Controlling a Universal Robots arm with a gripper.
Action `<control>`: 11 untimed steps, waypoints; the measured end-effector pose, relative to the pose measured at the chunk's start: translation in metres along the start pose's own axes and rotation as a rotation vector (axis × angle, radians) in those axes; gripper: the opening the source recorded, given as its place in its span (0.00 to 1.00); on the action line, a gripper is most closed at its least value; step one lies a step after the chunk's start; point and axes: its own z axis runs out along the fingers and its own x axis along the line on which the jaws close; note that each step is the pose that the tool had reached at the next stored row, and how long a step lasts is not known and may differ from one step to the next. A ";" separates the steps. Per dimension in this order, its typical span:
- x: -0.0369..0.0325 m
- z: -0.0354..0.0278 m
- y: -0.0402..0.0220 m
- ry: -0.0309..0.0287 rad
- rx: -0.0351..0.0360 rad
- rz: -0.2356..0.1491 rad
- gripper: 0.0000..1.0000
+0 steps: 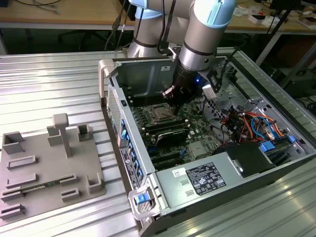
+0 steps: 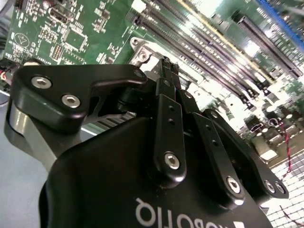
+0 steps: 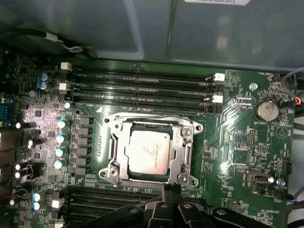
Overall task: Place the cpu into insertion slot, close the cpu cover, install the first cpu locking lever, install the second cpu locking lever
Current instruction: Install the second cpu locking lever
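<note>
The cpu lies flat in the insertion slot on the green motherboard, its dull silver face showing. The cpu cover, a silvery frame, lies down around it, and the chip shows through its cut-out. In the exterior view the cpu sits inside the open computer case, and my gripper hangs just above its right edge. The black fingertips come together at the socket's edge in the first wrist view. In the second wrist view the gripper is shut, with nothing visible between its fingers.
Long black memory slots run on both sides of the socket. The case walls surround the board, with coloured cables and a power supply towards the exterior view's right. A grey fixture plate lies on the ribbed table.
</note>
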 end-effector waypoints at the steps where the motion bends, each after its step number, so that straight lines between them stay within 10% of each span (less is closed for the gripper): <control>1: 0.0002 -0.0001 -0.0026 0.0001 0.0012 0.000 0.11; 11: 0.0124 0.0005 -0.0100 0.0024 0.0010 0.000 0.11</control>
